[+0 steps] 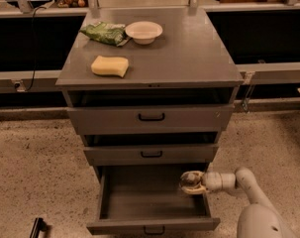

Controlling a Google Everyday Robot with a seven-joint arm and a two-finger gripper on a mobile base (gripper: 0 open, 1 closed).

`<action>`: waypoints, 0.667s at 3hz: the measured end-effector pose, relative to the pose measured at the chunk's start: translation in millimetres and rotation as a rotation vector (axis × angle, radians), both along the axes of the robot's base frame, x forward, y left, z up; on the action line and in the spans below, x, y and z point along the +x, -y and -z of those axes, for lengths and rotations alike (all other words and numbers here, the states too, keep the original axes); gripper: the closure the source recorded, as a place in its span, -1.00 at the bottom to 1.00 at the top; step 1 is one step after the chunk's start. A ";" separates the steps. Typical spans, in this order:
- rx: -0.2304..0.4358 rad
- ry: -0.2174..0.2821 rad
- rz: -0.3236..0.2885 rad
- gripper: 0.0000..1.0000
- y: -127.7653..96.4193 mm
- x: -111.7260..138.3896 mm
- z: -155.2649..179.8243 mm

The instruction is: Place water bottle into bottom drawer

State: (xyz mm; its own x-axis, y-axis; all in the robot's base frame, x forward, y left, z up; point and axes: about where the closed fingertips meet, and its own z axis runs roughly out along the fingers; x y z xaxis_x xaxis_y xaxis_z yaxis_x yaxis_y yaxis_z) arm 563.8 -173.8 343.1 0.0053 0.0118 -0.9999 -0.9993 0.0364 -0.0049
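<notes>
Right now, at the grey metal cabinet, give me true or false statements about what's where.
The deep grey bottom drawer is open. True.
The yellow rectangular sponge lies inside the white round bowl. False: it lies apart on the cabinet top.
The gripper holds the small clear plastic water bottle over the open drawer's right side. True.
The green crinkled bag lies in that open drawer. False: it lies beside the bowl, on top.
</notes>
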 end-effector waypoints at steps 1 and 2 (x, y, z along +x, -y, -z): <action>-0.009 0.011 0.019 0.18 5.1 7.4 0.6; -0.038 -0.018 0.039 -0.28 -3.0 6.6 14.0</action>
State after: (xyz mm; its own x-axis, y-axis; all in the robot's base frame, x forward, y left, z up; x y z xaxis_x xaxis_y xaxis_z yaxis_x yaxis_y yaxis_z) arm 570.5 -170.8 329.1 -0.0130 -0.0258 -0.9996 -0.9971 0.0755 0.0110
